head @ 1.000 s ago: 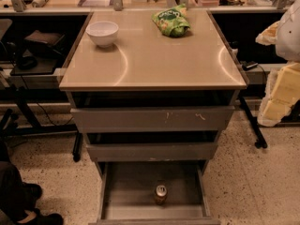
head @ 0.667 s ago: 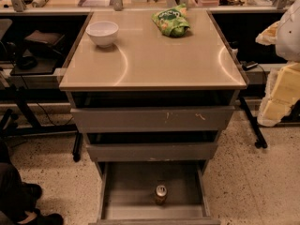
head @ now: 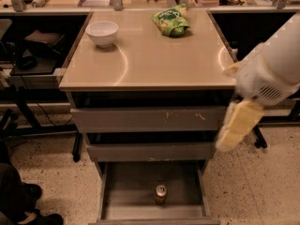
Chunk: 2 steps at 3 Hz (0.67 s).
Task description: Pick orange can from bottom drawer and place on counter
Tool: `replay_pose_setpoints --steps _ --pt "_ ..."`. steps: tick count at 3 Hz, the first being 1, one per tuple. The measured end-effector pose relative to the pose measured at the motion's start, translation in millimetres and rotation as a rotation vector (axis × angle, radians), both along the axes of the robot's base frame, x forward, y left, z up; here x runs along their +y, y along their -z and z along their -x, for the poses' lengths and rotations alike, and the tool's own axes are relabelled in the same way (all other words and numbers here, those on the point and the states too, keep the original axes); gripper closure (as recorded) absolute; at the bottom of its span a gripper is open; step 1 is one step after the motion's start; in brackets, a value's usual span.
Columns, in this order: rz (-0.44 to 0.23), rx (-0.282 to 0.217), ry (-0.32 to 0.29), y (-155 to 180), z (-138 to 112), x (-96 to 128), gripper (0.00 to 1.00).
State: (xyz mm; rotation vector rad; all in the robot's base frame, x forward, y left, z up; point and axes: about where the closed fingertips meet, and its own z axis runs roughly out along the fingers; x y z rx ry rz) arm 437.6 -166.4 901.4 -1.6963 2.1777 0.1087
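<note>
The orange can [head: 161, 193] stands upright on the grey floor of the open bottom drawer [head: 123, 193], near the drawer's front middle. The counter [head: 154, 60] is the beige top of the grey cabinet. My gripper [head: 238, 125] hangs from the white arm [head: 274, 67] at the right, in front of the cabinet's right front corner. It is level with the two upper drawers, well above and to the right of the can, and holds nothing that I can see.
A white bowl [head: 102, 33] sits at the counter's back left and a green snack bag [head: 171, 21] at its back middle. The two upper drawers [head: 147, 120] are slightly ajar. Dark desks flank the cabinet. A person's shoes [head: 28, 205] are at bottom left.
The arm and gripper have swung in from the right edge, leftward and down toward the cabinet's right front corner. The can, bowl and bag have not moved.
</note>
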Motion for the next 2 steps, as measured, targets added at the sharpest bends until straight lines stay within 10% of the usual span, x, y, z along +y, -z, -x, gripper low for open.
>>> replay_pose_setpoints --steps 2 --pt "-0.289 0.324 0.017 200 16 145 0.00"
